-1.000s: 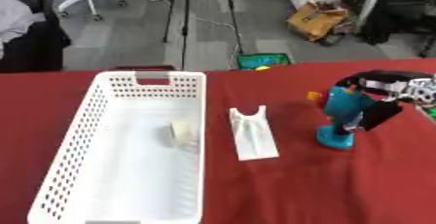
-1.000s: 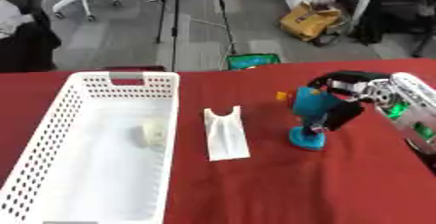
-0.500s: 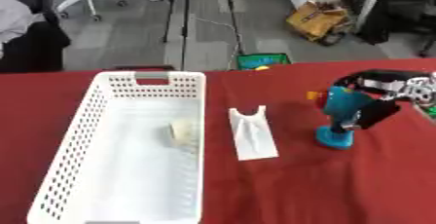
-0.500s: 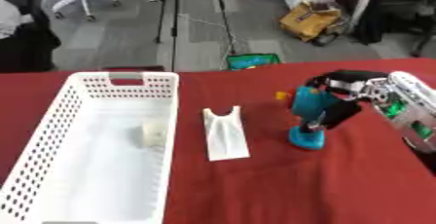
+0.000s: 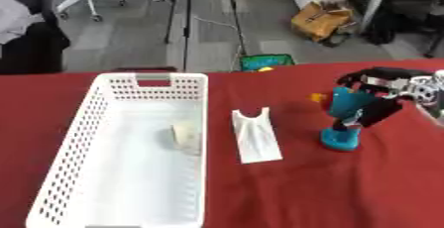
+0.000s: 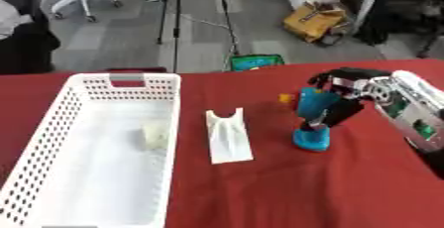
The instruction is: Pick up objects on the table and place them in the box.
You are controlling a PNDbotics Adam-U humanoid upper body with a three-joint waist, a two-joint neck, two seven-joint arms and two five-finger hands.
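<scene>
toy: we see a teal blue plastic toy drill with a rounded blue base and a small orange tip at its upper left; it stands upright on the red tablecloth (image 6: 286, 187), right of centre.
right hand: our black and silver right hand (image 6: 347, 98) comes in from the right, fingers curled round the upper part of the teal drill, holding it; the drill's base looks to touch the cloth.
left hand: it shows in neither view.
white piece: a flat white plastic wedge-shaped piece (image 5: 256, 135) with a notched top edge lies on the cloth between the basket and the teal drill, apart from both.
basket: a long white perforated plastic basket (image 5: 65, 152) sits at the left of the table.
inside the basket: a small pale, cream-coloured block (image 5: 185, 136) rests on the basket floor near its right wall.
</scene>
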